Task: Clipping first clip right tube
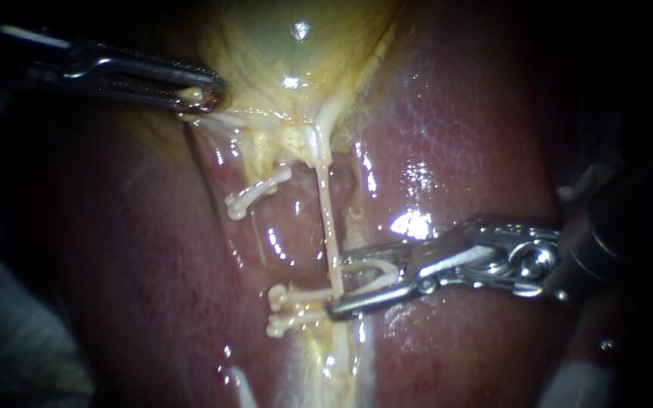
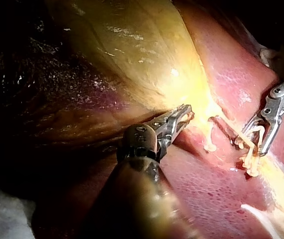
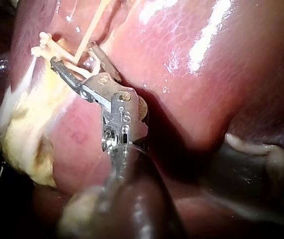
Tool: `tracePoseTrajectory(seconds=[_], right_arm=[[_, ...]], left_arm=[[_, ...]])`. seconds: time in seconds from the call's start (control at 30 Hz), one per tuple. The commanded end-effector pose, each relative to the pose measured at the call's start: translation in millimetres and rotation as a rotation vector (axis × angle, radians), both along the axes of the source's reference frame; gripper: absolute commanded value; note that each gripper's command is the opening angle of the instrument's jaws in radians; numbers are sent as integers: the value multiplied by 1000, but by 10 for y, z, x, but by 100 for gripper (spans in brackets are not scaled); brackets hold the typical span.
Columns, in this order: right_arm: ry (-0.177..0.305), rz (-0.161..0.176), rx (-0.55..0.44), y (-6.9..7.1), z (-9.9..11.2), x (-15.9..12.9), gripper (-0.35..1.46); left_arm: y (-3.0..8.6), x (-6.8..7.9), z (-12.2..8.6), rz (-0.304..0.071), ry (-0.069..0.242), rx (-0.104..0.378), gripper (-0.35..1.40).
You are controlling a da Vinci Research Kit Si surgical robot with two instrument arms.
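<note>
The left instrument (image 1: pixel 202 98) comes in from the upper left, and its jaws are pressed together on a fold of yellow tissue at the edge of the gallbladder (image 1: pixel 289 45). A thin pale tube (image 1: pixel 328 219) runs down from the gallbladder across the wet red liver (image 1: pixel 455 136). The right instrument (image 1: pixel 335 285) reaches in from the right, low on the tube. Its jaws stand apart and carry a white clip (image 1: pixel 378 273) between them, one leg of the clip lying along each jaw. The tube passes between the jaw tips, inside the mouth of the clip, which is not closed on it. Three other clips sit just beside the tube on its left: one (image 1: pixel 255 195) higher up, and two (image 1: pixel 289 298) close together near the jaw tips
</note>
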State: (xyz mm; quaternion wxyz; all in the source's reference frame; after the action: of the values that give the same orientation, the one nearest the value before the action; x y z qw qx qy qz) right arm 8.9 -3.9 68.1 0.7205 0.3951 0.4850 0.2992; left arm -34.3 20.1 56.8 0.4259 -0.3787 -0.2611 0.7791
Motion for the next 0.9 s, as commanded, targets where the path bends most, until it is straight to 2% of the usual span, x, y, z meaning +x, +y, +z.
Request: tracePoseTrajectory(seconds=[0.03,0.27,0.53,0.9], right_arm=[[5,5,6,-1,-1,2,49],[42,30,30,-2,-10,8,50],[83,58,64,2,-33,9,50],[103,17,105,1,-44,9,45]], left_arm=[[0,0,0,0,0,0,-35],[0,0,0,-1,0,0,-35],[0,0,0,-1,0,0,-35],[0,-1,0,-1,0,0,-35]])
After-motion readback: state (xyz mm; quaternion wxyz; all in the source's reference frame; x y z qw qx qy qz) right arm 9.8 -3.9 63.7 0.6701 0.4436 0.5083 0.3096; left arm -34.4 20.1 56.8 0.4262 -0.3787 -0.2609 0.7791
